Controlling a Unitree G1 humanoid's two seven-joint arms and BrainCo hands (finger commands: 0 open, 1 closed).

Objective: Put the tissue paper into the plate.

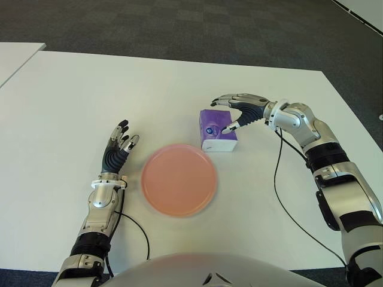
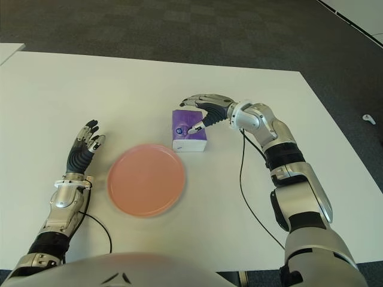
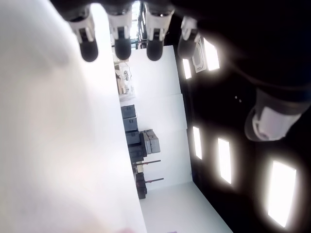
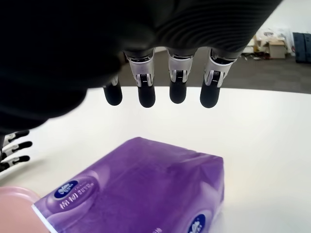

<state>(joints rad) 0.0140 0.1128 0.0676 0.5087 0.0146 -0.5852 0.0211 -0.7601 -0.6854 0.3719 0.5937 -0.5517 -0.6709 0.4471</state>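
The tissue paper is a purple soft pack (image 1: pixel 216 133) lying flat on the white table (image 1: pixel 72 89), just past the far right rim of the round pink plate (image 1: pixel 179 179). My right hand (image 1: pixel 220 116) hovers over the pack, open. Its four fingers (image 4: pixel 177 92) stretch above the pack's far edge without touching, while the thumb tip comes down by the pack's near right top. In the right wrist view the pack (image 4: pixel 146 194) fills the lower part, with the plate's rim (image 4: pixel 12 204) beside it. Nothing lies in the plate. My left hand (image 1: pixel 121 142) shows left of the plate, fingers straight.
A black cable (image 1: pixel 278 173) trails from the right wrist across the table toward the front edge. Another cable (image 1: pixel 140 230) loops near the left forearm. Dark carpet lies beyond the table's far edge.
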